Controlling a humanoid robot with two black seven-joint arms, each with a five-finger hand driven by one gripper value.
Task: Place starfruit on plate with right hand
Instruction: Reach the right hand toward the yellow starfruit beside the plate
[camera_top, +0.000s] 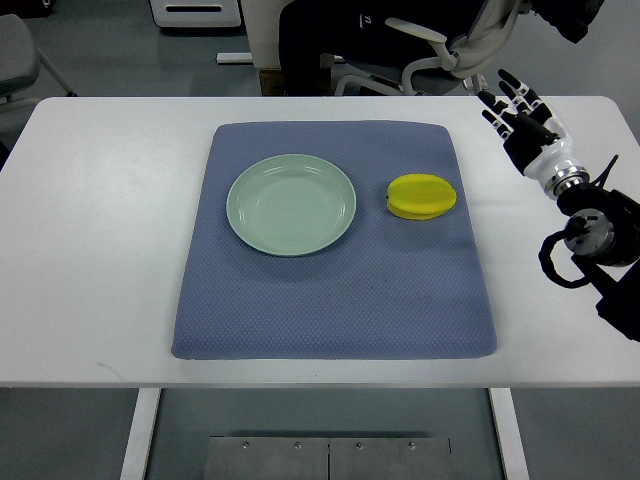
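A white table (100, 250) is seen carrying a blue-grey mat (330, 310), and on the mat a pale green plate (291, 204) is laid left of centre, with nothing on it. Just to the right of the plate, apart from its rim, the yellow starfruit (422, 195) is lying on its side on the mat, so the task is judged not yet begun. The right robot hand (520, 110) is held over the far right corner of the table, well apart from the fruit, with its fingers extended and nothing grasped; the left arm is not shown. Several risks can be foreseen. The fruit's ridged, waxy body could be pinched across its ribs and rolled or squeezed out of the fingers. A low sideways approach could push the fruit across the mat against the plate, and the light plate could be shifted. The mat itself could be snagged and wrinkled by the fingertips if the descent is carried too deep. A release made too high or near the rim could let the fruit roll off the plate.
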